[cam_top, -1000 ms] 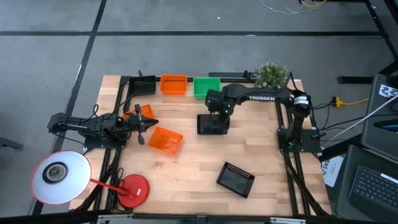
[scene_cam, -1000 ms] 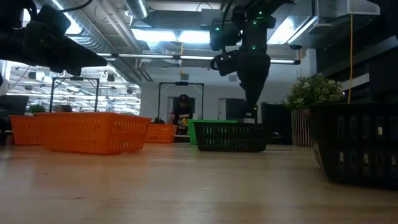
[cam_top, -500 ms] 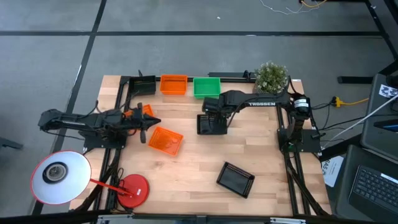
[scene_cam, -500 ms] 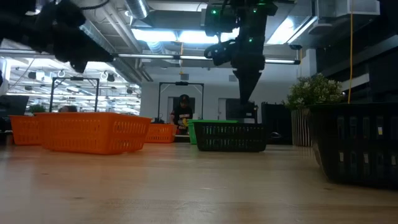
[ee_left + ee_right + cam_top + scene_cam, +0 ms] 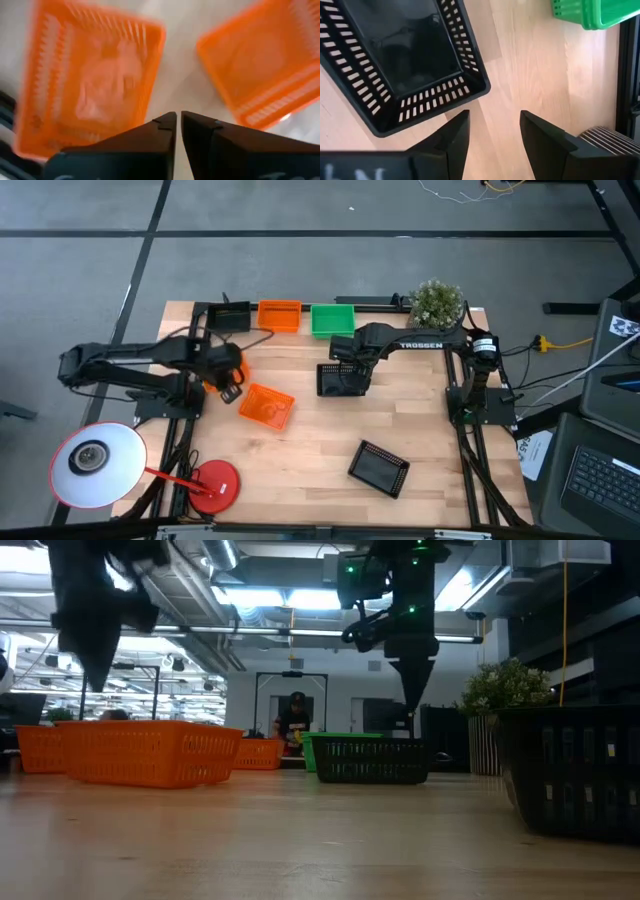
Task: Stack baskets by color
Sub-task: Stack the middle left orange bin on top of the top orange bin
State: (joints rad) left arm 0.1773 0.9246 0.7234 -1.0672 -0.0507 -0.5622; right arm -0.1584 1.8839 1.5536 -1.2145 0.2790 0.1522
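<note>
Two orange baskets rest on their bases on the table's left half: one [image 5: 267, 406] lies askew, the other [image 5: 90, 85] is partly hidden under my left arm. My left gripper [image 5: 231, 392] hangs above the gap between them, pointing down, shut and empty [image 5: 177, 119]. A black basket [image 5: 342, 380] stands mid-table. My right gripper [image 5: 346, 360] hovers open over the bare wood beside that basket's far wall [image 5: 495, 117], touching nothing. At the far edge stand a black basket [image 5: 228, 316], an orange basket [image 5: 279, 315] and a green basket [image 5: 332, 318] in a row.
A further black basket [image 5: 379, 468] lies askew near the front edge. A potted plant [image 5: 436, 302] stands at the far right corner. A white lamp head [image 5: 92, 465] and its red base [image 5: 214, 483] sit at the front left. Bare wood lies in the middle front.
My left gripper has sunk and tipped from lying level, pointing toward the table's right, to pointing down over the two orange baskets, while that arm's elbow lifted. The baskets have stayed in place.
</note>
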